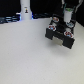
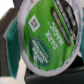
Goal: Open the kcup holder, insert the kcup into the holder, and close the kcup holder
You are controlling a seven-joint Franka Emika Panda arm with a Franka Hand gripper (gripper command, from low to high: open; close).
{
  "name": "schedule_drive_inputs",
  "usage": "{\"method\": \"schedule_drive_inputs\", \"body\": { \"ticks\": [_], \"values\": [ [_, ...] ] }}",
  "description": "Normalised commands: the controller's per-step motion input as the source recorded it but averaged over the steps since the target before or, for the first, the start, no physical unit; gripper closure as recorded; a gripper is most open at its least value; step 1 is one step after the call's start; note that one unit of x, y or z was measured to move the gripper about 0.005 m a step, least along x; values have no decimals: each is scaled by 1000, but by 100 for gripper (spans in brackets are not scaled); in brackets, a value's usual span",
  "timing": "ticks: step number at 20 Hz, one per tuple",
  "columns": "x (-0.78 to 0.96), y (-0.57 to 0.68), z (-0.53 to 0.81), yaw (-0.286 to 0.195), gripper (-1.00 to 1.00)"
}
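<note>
- Filling the wrist view, one kcup (image 2: 46, 41) sits clamped in our gripper (image 2: 44, 42), its green lid blurred and one finger (image 2: 11, 50) partly hidden.
- Exterior view: we see one kcup holder (image 1: 61, 34) on the table (image 1: 25, 55), open, gripper above it; pods visible in its slots.

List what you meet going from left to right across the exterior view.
White bottle-like object at the back, then the black kcup holder with its tray of pods, with the gripper above it. The gripper overlaps the holder, so their order is unclear.

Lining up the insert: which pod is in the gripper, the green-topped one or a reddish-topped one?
The green-topped round kcup; its green foil lid fills the wrist view, while the reddish-topped pods sit in the black kcup holder.
</note>
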Motion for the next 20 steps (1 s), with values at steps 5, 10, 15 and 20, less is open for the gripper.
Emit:
{"method": "schedule_drive_inputs", "body": {
  "ticks": [5, 10, 15, 20],
  "values": [
    [-73, -84, -96, 19, 100],
    [-318, -332, 0, -10, 100],
    [-197, -133, -105, 2, 100],
    [-31, -24, -256, 7, 100]
  ]
}}
